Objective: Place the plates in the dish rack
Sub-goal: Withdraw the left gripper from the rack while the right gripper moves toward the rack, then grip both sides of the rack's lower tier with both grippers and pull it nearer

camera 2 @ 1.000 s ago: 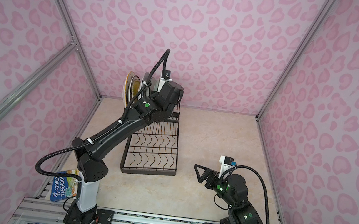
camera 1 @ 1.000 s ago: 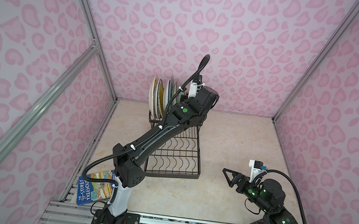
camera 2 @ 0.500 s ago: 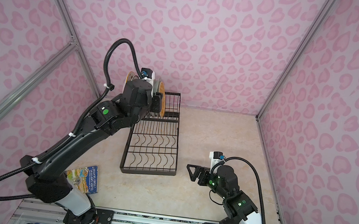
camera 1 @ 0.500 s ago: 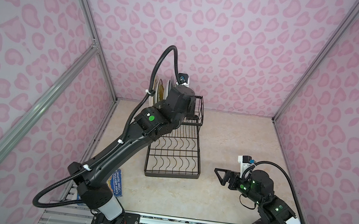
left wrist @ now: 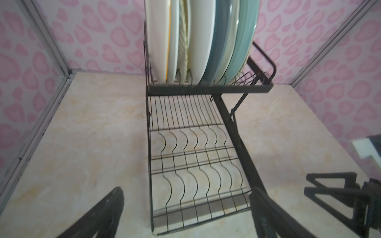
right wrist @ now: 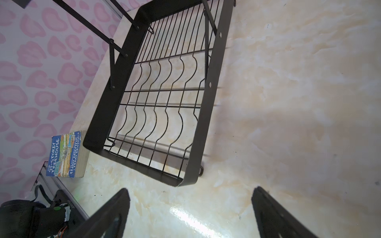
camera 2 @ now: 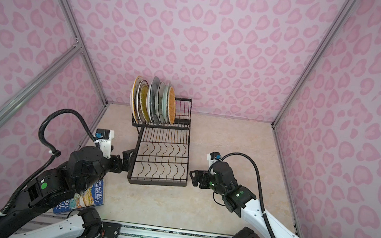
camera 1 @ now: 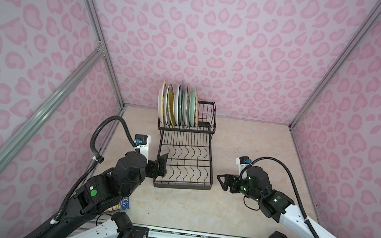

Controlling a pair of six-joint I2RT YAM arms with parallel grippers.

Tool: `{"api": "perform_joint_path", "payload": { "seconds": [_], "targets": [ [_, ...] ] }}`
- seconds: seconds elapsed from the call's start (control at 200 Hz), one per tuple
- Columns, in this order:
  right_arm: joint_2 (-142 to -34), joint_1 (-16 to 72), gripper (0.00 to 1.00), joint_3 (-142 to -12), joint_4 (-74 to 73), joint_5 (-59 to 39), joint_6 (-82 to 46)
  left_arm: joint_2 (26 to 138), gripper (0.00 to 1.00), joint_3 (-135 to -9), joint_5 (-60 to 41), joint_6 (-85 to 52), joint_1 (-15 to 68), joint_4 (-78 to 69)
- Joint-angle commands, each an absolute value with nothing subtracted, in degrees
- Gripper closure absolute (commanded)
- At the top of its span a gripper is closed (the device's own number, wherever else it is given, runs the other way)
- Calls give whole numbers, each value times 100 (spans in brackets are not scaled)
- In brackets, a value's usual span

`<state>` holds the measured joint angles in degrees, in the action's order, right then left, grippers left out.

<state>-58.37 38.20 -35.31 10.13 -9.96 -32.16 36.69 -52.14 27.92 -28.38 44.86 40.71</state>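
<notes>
Plates (camera 1: 178,105) on edge in dish rack (camera 1: 182,187) top tier: prob stiff, slick, breakable; grab by rim. L fingers (left wrist: 105,210) + R fingers (right wrist: 111,212) spread wide, empty.

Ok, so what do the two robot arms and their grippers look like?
Both the left arm and right arm mix black joint housings with white link covers, each marked with round green dots. A black ribbed cable loops to each wrist, where a small white camera box sits. The left gripper and right gripper are black, with hollow triangular fingers.
</notes>
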Motion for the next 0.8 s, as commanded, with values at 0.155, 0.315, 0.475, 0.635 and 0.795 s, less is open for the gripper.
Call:
{"api": "perform_joint_path", "payload": {
  "seconds": [0.155, 0.315, 0.475, 0.635, 0.795],
  "targets": [
    [-7103, 3909, 15, -4104, 493, -863, -2931, 3797, 2, -3992, 2018, -3823, 4006, 4004],
    [-7819, 3920, 22, -4444, 440, -831, -2902, 4632, 2, -3878, 1337, -3727, 3062, 3334],
    [-8444, 3911, 27, -4857, 609, -633, -2800, 5393, 15, -3805, 930, -3677, 2415, 2641],
    [-9131, 3907, 44, -5409, 1024, -772, -2715, 6139, 30, -3840, 906, -3553, 2156, 2226],
    [-9460, 3907, 58, -5445, 923, -807, -2808, 6640, 48, -3980, 916, -3399, 2031, 2025]
  ]
}}
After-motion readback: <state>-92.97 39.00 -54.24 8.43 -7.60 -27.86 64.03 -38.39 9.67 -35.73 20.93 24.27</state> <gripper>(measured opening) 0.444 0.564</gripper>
